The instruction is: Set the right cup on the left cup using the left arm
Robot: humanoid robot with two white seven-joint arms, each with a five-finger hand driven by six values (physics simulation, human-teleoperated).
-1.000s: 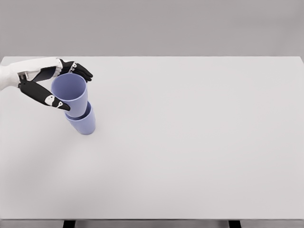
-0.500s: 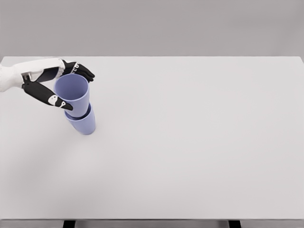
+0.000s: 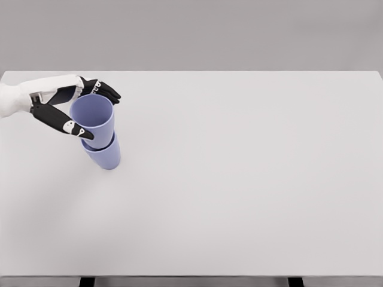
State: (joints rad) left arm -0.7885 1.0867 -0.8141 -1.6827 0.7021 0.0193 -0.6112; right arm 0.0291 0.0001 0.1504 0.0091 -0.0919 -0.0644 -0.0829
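Table [image 3: 239, 197] white, grey wall behind; left robot hand [image 3: 69, 107] grips upper cup [image 3: 93, 119] nested in lower cup [image 3: 103, 155].

wall: plain grey, flat, behind the far edge | furniture: wide matte white rectangular table [image 3: 251, 179] filled the view | legs: dark stubs [image 3: 294, 281] at near edge | light: soft, even
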